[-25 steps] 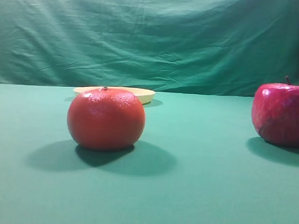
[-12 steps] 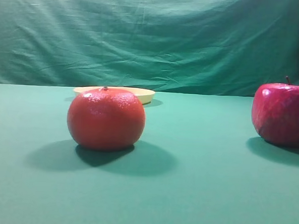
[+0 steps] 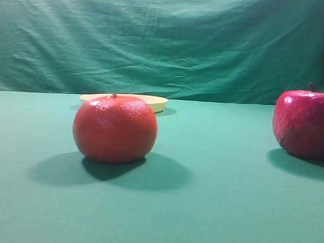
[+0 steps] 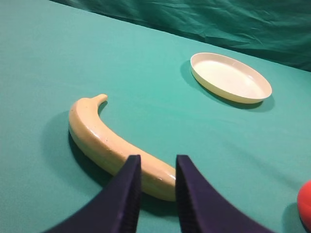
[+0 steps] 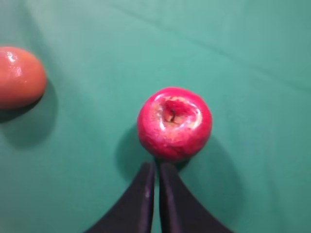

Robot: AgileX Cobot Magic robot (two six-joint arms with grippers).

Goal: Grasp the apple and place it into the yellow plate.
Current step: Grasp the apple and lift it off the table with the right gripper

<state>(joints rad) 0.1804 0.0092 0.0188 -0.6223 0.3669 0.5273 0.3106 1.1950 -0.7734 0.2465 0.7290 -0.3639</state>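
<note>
The exterior view sits low at table level, facing the far green backdrop (image 3: pixel 165 41). The left wrist view looks obliquely forward over the table; the right wrist view looks almost straight down. All three share the orange fruit (image 3: pixel 115 128).

Apple (image 5: pixel 174 123) is glossy and smooth, the orange (image 3: pixel 115 128) shiny but dimpled; matte green cloth (image 3: pixel 212 199) underneath, wrinkly cloth backdrop (image 3: pixel 165 43) behind.

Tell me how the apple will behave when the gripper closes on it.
The apple looks glossy, so the fingers may slip on its skin. It is round and rests free on the cloth, so a one-sided nudge would probably roll it. It looks firm rather than squashy. The right gripper looks nearly shut and must open first.
</note>
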